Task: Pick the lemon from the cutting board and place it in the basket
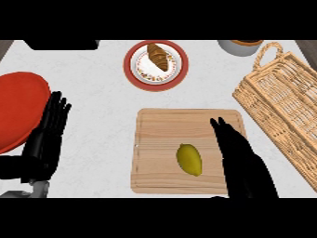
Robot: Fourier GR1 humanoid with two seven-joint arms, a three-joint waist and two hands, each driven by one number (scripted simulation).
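Head view is showing the robot's black right hand lying over the right side of a pale rectangular wooden cutting board, its fingers stretched straight and pressed together, pointing away from the robot toward the board's far edge. The hand is holding nothing. Just beside it, on its left, a small oval yellow-green lemon is resting on the board's near half, slightly tilted and apart from the fingers; a narrow strip of wood is showing between them.

To the right of the board, a long woven wicker basket with a looped handle at its far end is sitting at an angle on the white marbled counter, close to the board's right edge.

Beyond the board, a round red-rimmed plate is carrying a brown croissant. A grey cup is showing partly at the top edge, near the basket's handle.

At the left, the black left hand is resting open, fingers straight and lightly spread, next to a large red round bowl that is running off the left edge.
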